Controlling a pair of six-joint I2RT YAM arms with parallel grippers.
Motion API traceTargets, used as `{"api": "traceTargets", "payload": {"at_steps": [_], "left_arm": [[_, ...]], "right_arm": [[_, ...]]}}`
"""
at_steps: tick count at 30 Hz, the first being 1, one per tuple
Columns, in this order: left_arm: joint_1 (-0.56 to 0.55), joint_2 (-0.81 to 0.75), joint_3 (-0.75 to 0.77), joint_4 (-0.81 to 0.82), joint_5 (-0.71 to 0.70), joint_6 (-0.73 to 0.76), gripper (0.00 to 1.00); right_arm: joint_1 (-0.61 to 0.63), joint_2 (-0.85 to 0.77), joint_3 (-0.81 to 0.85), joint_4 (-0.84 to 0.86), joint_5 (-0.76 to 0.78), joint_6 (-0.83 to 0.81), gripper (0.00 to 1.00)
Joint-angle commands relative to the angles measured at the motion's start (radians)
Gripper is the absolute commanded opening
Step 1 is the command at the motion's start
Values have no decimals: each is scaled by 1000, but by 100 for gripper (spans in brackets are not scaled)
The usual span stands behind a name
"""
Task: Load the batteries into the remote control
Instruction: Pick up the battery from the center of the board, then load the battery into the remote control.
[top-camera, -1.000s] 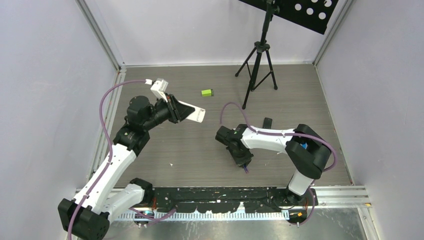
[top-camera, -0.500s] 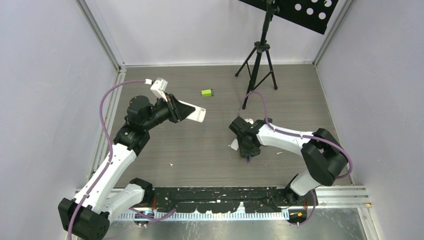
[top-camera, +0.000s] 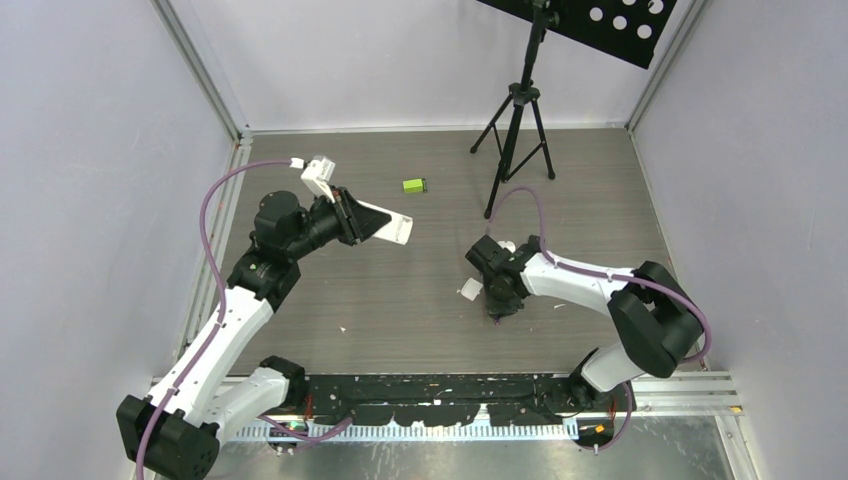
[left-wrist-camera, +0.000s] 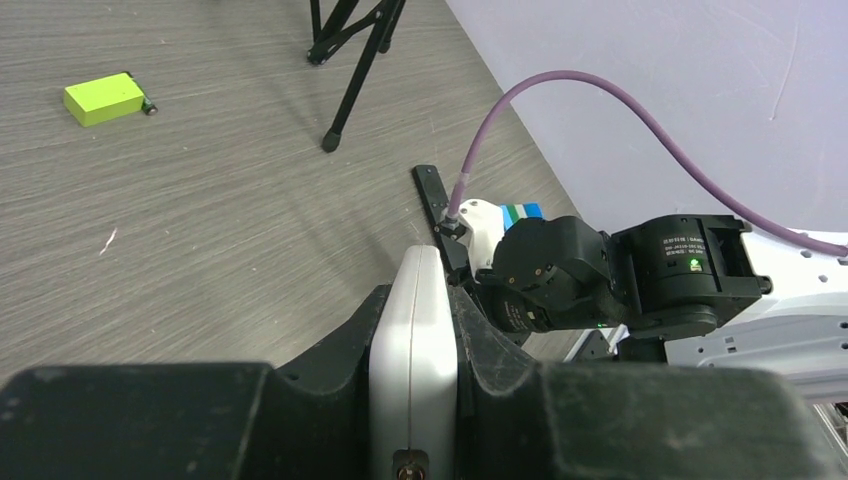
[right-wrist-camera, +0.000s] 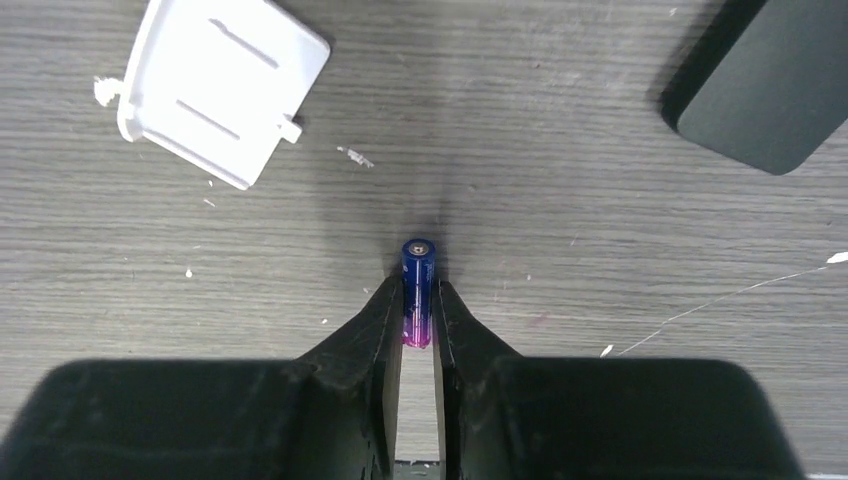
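Note:
My left gripper (top-camera: 368, 222) is shut on the white remote control (top-camera: 396, 229) and holds it edge-up above the floor; in the left wrist view the remote (left-wrist-camera: 414, 345) is clamped between both black fingers. My right gripper (top-camera: 497, 304) is low at the table, shut on a blue-purple battery (right-wrist-camera: 418, 268) whose far end sticks out past the fingertips (right-wrist-camera: 384, 300). The white battery cover (right-wrist-camera: 222, 85) lies flat to the left, also in the top view (top-camera: 468, 290). No other batteries show.
A yellow-green block (top-camera: 414, 185) lies at the back, also in the left wrist view (left-wrist-camera: 103, 98). A black tripod (top-camera: 515, 130) stands at the back right. A flat black piece (right-wrist-camera: 760, 90) lies right of the right gripper. Walls close in left, right and behind.
My right arm has swung to the right and a little back with the battery in its fingers, ending beside the white cover. My left arm and the remote have not moved.

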Motion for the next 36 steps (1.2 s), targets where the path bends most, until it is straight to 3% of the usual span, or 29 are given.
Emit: {"api": "traceTargets", "payload": {"at_steps": [1, 4, 12, 22, 36], "left_arm": [[4, -6, 3, 71, 29, -29, 0], [4, -4, -24, 140, 44, -69, 0], [4, -27, -170, 424, -28, -373, 0], [4, -16, -339, 771, -144, -661, 0], [4, 89, -392, 1017, -129, -863, 0]], "right_arm": [[-4, -51, -27, 77, 144, 23, 15], [5, -126, -5, 99, 215, 25, 7], [101, -392, 79, 368, 255, 4, 6], [195, -324, 285, 630, 206, -19, 6], [215, -213, 409, 657, 192, -32, 8]]}}
